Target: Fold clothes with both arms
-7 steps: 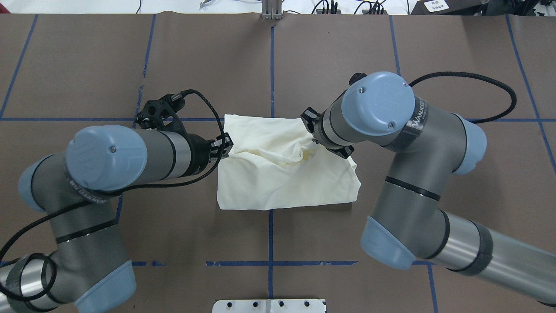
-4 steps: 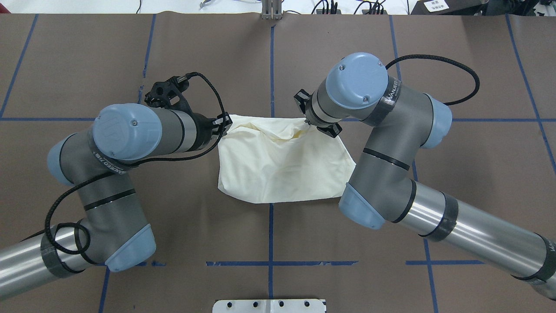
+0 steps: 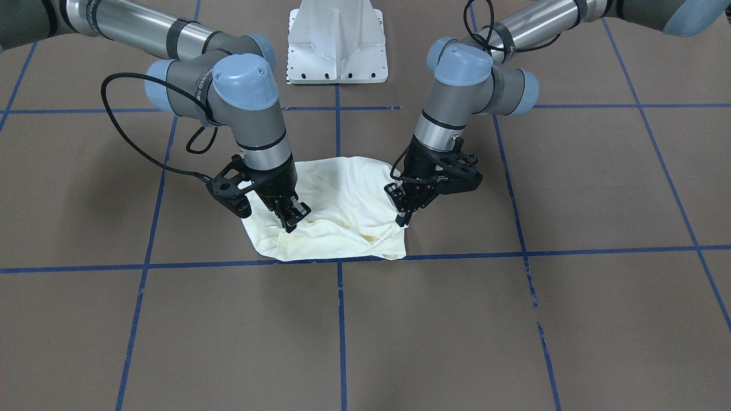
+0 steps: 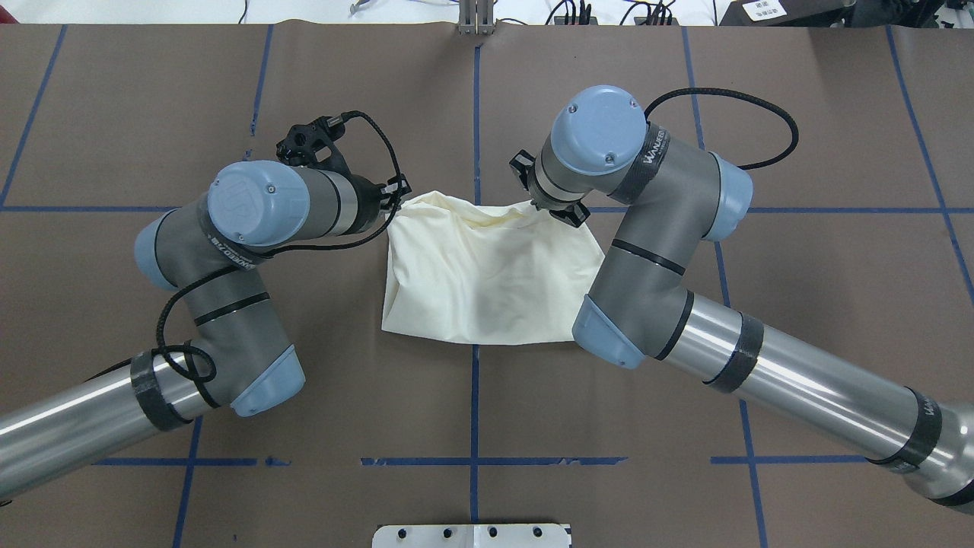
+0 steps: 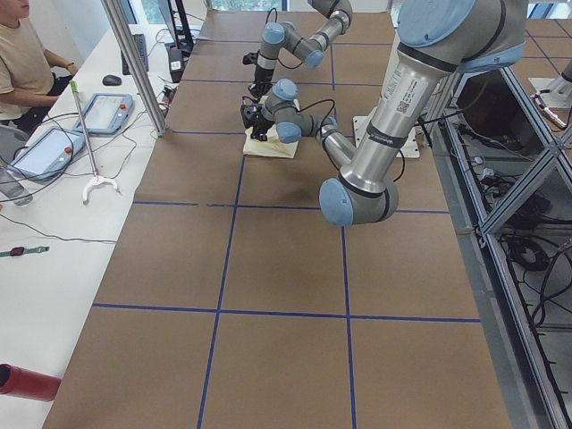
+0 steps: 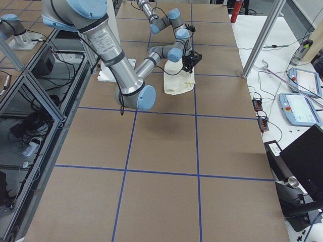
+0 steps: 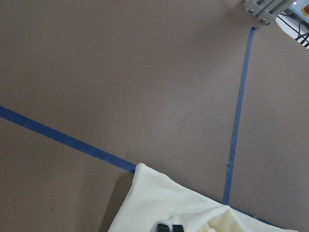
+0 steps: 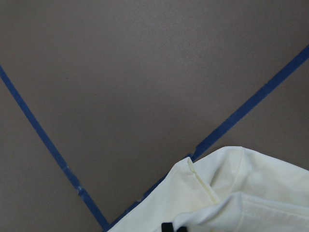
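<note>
A gap lies over the cloth between the left tool (image 3: pixel 403 219) and the right tool (image 3: pixel 293 219), both pinched onto the operator-side edge of the shirt (image 4: pixel 487 274). The left arm (image 4: pixel 251 205) and right arm (image 4: pixel 662 228) slant in from either side and crowd its flanks. Open brown bench (image 4: pixel 837 266) stretches beyond the shirt toward the operators and out to both ends, while the white pedestal base (image 3: pixel 338 40) stands at the robot's edge and a black cable (image 4: pixel 796 138) loops out beside the right wrist.

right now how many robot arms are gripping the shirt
2. The left arm grips the cream shirt at its far left corner, the right arm near its far right corner.
</note>
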Controlling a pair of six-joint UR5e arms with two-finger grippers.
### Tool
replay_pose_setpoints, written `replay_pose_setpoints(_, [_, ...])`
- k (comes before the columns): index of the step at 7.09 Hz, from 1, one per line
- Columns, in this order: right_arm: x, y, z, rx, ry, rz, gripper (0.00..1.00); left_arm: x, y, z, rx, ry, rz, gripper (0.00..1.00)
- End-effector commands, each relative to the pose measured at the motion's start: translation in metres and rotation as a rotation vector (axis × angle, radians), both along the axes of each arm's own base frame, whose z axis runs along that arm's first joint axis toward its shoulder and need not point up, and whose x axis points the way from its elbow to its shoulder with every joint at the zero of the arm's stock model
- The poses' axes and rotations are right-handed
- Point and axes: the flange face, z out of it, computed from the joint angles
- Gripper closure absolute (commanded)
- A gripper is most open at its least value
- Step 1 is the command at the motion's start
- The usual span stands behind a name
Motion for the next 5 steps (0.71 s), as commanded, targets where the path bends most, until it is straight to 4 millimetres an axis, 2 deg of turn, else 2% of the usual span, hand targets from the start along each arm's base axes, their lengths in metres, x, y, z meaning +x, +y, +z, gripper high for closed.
replay_pose_setpoints(1, [-0.009,-0.007,0.018,0.005,0.01,-0.01,1.0,0.013,-0.047,0.004,0.03,0.003,-0.03,0.7])
replay_pose_setpoints(2, [-0.01,-0.007,0.019,0.006,0.013,-0.012,1.0,-0.013,-0.061,0.001,0.117,-0.014,0.005,0.54])
replay_pose_setpoints(3, [-0.009,-0.009,0.02,0.008,0.014,-0.011,1.0,-0.033,-0.033,0.016,0.135,0.018,0.098,0.55])
replay_pose_setpoints(4, [-0.008,-0.009,0.021,0.005,0.016,-0.01,1.0,-0.056,-0.009,0.025,0.142,0.038,0.124,0.65])
replay_pose_setpoints(5, [-0.008,-0.01,0.02,0.005,0.014,-0.008,1.0,-0.059,0.001,0.037,0.134,0.032,0.134,1.0])
